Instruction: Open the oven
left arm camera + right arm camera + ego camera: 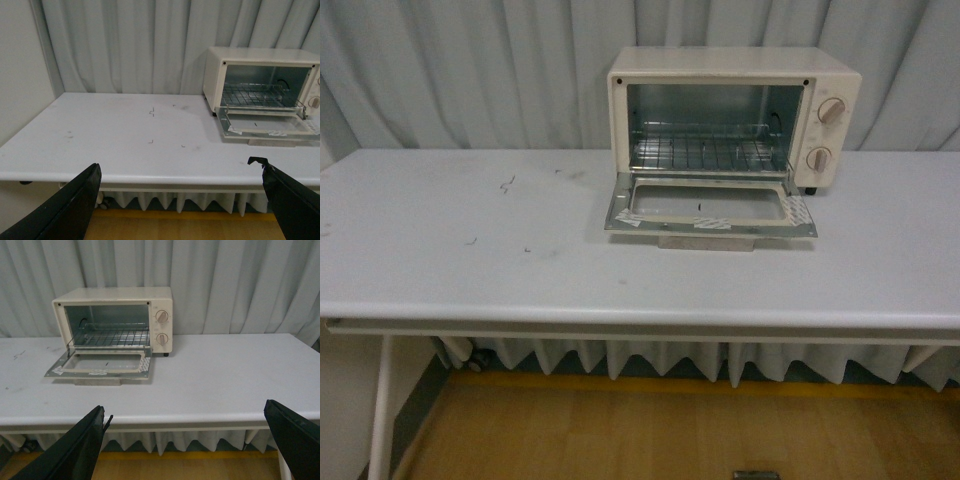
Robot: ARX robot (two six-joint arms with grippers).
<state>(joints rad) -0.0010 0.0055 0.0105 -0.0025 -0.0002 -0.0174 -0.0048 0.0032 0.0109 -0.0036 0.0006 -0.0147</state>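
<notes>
1. Standing at the far edge of the white table [440,250], close against the grey curtain [470,70], the oven [735,115] has its door [710,208] swung fully down.
2. That door lies flat in front of the oven's mouth, glass window facing up, with its beige bar handle [707,242] under the near edge, just above the table.
3. Inside the oven a wire rack [705,152] sits across the lit cavity.
4. Two round knobs [825,135] sit one above the other on the panel beside the oven's cavity.
5. Small dark scuff marks [508,184] dot the table well apart from the oven.
6. The left gripper [180,200] hangs off the table's near edge, well away from the oven, its black fingers [75,205] spread wide and holding nothing.
7. The right gripper [187,445] likewise sits back from the table edge, far from the oven, its fingers [82,445] wide apart and empty.
</notes>
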